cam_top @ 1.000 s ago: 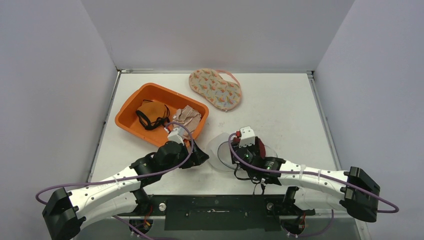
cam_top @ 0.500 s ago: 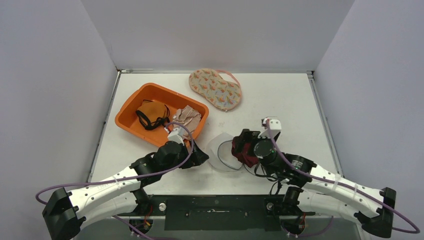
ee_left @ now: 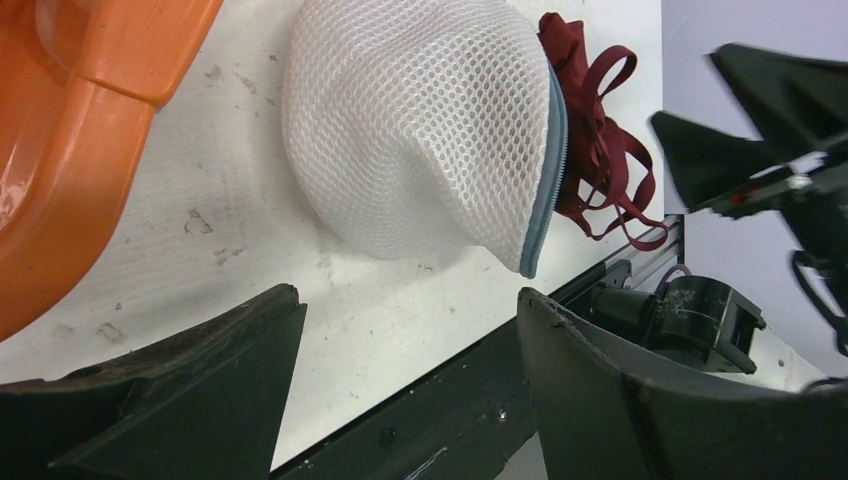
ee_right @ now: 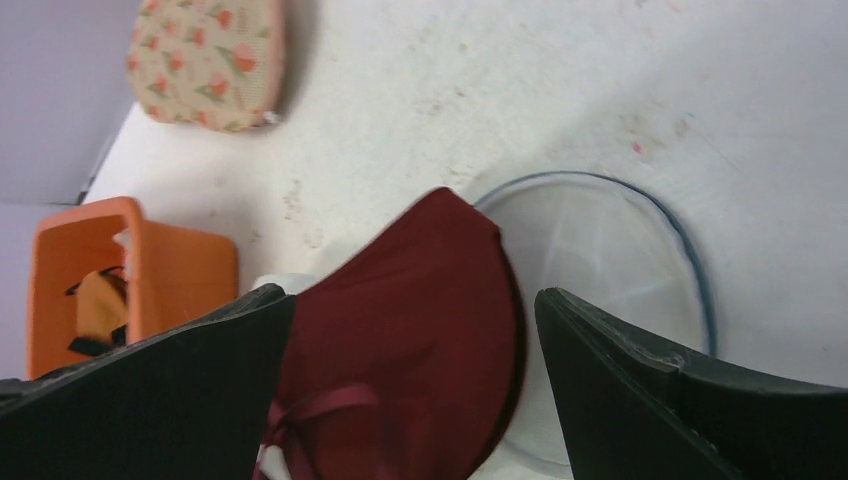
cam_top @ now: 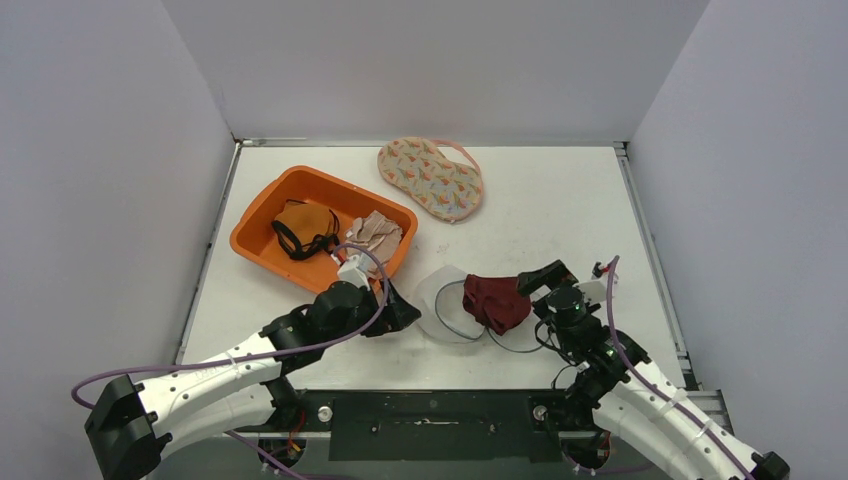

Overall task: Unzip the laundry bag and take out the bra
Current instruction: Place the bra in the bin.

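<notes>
the dark red fabric bra (cam_top: 497, 300) lies at the mouth of the white mesh laundry bag (ee_left: 420, 130), just left of the nearer right hand (ee_right: 412, 296), whose fingers stand wide; the left hand (ee_left: 405, 300) is wide too.

My left arm stretches forward and low, and my left tool (cam_top: 397, 310) has its fingers spread wide. My right arm folds upward, wrist turned leftward; my right tool (cam_top: 537, 283) also gapes, clasping nothing.

Bra (cam_top: 497, 300) on bag (cam_top: 441, 301), right of bin (cam_top: 352, 189)
</notes>
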Robot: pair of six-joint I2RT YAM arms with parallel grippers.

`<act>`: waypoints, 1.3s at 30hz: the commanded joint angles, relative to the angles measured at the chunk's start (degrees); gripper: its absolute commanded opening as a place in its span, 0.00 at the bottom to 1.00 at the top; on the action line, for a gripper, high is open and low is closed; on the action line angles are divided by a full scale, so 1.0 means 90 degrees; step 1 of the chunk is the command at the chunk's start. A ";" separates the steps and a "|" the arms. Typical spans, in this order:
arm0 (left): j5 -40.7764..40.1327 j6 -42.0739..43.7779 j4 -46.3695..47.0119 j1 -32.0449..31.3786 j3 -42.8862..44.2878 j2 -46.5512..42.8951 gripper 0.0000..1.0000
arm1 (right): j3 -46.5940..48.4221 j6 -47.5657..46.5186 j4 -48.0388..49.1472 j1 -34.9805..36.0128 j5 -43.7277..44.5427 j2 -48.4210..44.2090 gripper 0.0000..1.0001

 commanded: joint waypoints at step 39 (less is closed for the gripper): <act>0.0077 -0.0027 -0.0003 0.0051 0.0223 -0.0401 0.76 | -0.0154 -0.0733 0.0308 -0.1165 -0.1631 -0.0650 0.05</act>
